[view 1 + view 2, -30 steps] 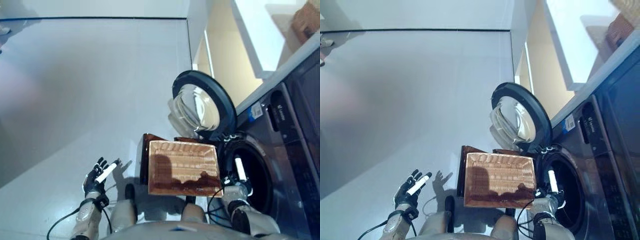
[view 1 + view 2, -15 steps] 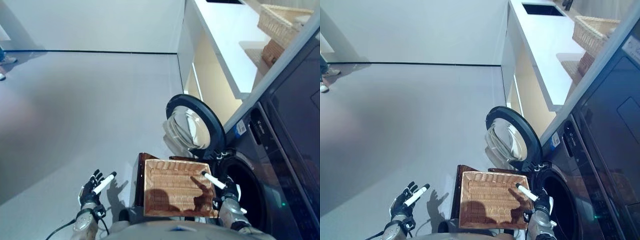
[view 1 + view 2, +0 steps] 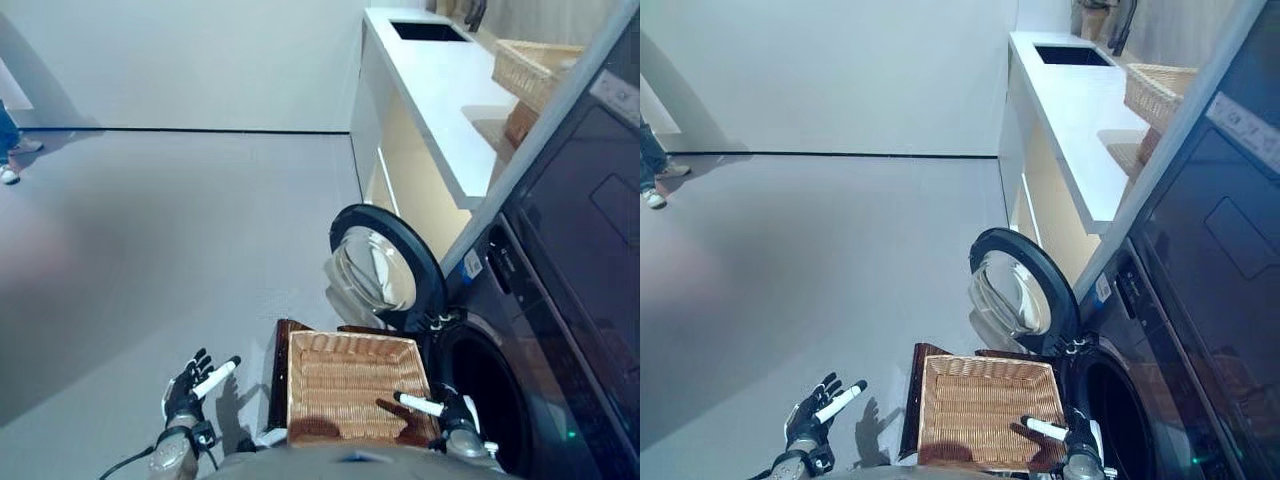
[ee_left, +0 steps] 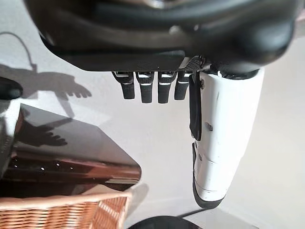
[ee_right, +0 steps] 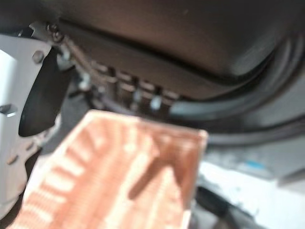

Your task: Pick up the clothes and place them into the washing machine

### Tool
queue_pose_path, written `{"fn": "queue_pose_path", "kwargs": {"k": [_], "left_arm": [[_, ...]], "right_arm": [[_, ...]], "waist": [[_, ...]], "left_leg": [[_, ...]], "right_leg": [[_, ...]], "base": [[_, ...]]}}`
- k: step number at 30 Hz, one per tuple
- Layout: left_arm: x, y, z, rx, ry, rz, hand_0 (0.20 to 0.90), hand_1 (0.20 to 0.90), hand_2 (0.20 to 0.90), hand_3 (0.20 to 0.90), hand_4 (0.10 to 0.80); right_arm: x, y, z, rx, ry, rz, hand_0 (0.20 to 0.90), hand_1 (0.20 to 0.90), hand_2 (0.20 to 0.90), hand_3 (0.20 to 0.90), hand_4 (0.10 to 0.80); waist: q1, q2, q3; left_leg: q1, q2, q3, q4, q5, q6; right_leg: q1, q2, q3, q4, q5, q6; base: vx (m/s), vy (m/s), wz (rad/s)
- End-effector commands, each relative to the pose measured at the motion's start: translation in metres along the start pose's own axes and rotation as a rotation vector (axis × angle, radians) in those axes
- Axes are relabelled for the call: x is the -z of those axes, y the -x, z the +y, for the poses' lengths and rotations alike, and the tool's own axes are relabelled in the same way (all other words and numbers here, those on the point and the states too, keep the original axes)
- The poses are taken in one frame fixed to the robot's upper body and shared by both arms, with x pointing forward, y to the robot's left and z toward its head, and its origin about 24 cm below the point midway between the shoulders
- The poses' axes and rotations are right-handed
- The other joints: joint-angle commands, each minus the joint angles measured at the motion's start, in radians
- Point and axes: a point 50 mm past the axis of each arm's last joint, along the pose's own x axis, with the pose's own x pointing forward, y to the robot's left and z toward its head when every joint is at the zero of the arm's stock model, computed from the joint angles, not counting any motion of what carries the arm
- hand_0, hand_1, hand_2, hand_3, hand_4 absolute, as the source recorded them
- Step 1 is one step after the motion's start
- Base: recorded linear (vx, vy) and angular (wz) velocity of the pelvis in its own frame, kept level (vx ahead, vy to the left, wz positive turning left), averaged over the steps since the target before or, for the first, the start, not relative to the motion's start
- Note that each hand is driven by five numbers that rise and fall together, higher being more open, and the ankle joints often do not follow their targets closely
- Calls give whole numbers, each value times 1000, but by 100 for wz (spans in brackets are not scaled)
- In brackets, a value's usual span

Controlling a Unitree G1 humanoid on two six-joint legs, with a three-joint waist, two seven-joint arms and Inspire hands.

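Observation:
No clothes show in any view. The wicker basket looks bare inside and rests on a dark brown stand in front of the washing machine. The machine's round door hangs open, and the dark drum opening lies to the basket's right. My right hand is open at the basket's right rim, its white thumb pointing across the weave. My left hand hovers open over the floor left of the stand, holding nothing.
A white counter runs along the wall beyond the machine, carrying another wicker basket and a sink. A person's shoe shows at the far left edge of the grey floor.
The camera has tilted up, showing more counter and wall. My right hand came out from the drum opening to the basket's right rim. The left hand stays open over the floor.

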Motion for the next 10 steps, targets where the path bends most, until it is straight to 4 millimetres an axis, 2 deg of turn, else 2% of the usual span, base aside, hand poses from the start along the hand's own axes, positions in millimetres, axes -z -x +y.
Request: {"fn": "queue_pose_path", "kwargs": {"k": [1,4,10], "left_arm": [[-35,-13,-17,41,6,-156,900,900,900,900,800],[-33,-12,-20,44,7,-149,900,900,900,900,800],[-32,-11,-22,49,7,-143,900,900,900,900,800]], "right_arm": [[-50,-8,3,25,-67,-173,900,900,900,900,800],[-53,-6,9,18,-113,-184,900,900,900,900,800],[-55,-4,14,0,-90,-208,900,900,900,900,800]], "waist": [[15,14,-22],[13,14,-24],[11,14,-21]], "left_leg": [[-4,36,-6,-2,22,-53],[1,40,-3,-2,21,-53],[3,42,-6,-2,22,-53]], "right_leg": [[-28,0,-24,23,39,5],[-25,3,-24,24,35,3],[-23,4,-24,30,30,0]], "base": [[0,0,0],[0,0,0],[0,0,0]]}}
